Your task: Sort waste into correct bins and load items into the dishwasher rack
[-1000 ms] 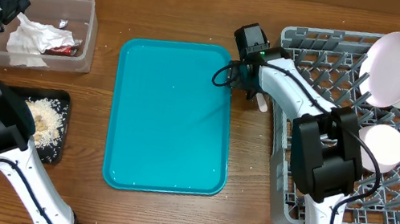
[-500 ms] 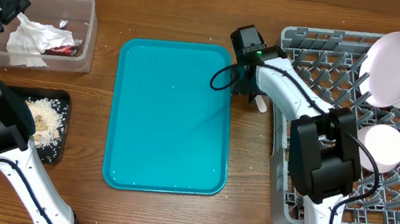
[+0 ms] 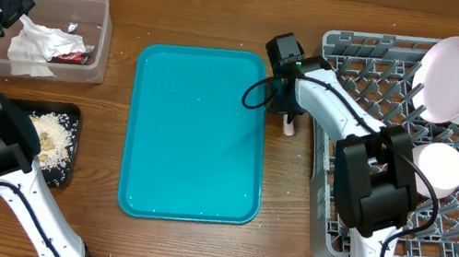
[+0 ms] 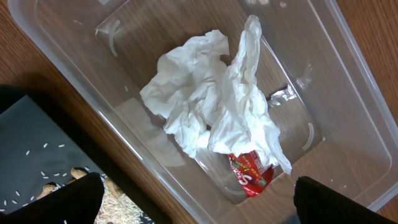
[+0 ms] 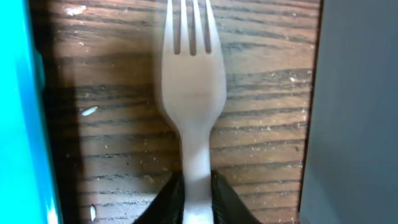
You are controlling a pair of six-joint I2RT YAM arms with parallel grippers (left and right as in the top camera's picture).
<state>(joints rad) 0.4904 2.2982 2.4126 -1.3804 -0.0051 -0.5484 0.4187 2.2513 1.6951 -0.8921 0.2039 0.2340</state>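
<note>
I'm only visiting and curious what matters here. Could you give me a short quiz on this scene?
1. True or false: the right gripper holds the white fork by its tines.
2. Where do the crumpled napkins lie? A) teal tray B) clear tub C) grey rack
3. What lies in the black tray?
Key: 1 false, by its handle. 2 B. 3 beige food scraps.
</note>
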